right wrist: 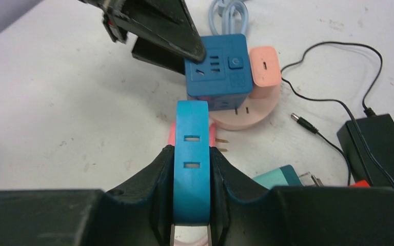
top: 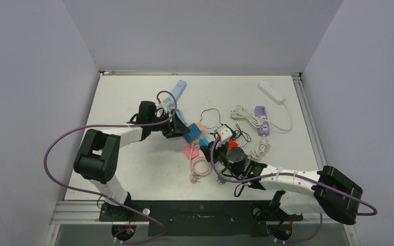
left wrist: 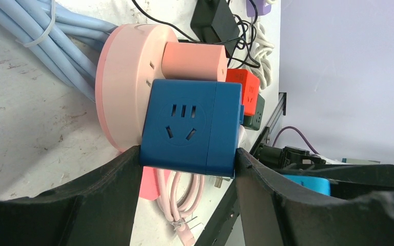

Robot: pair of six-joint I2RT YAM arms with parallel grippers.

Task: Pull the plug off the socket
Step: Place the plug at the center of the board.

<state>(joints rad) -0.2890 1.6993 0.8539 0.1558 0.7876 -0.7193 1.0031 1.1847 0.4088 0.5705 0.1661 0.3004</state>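
Cube adapter (left wrist: pixel 184 128) on round socket (left wrist: pixel 118 87), inside left pincer (left wrist: pixel 187 156), flat plug (right wrist: pixel 191 123) before it, inside right pincer (right wrist: pixel 191 152).

Socket (left wrist: pixel 190 125): dark blue cube, plug holes on its faces. Leans on pink round base (left wrist: pixel 120 87), squeezed between left tool (left wrist: pixel 187 154) fingers. Plug (right wrist: pixel 191 128): light blue, flat, two slots, pinched in right tool (right wrist: pixel 191 151), out of cube, just beside it.

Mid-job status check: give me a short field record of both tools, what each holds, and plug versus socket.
left tool: clamped on the dark blue cube socket block, one finger per side
right tool: shut on the flat light-blue plastic plug
plug vs socket: plug is free of the cube, with a gap between them
beside cube: round pink plastic socket base
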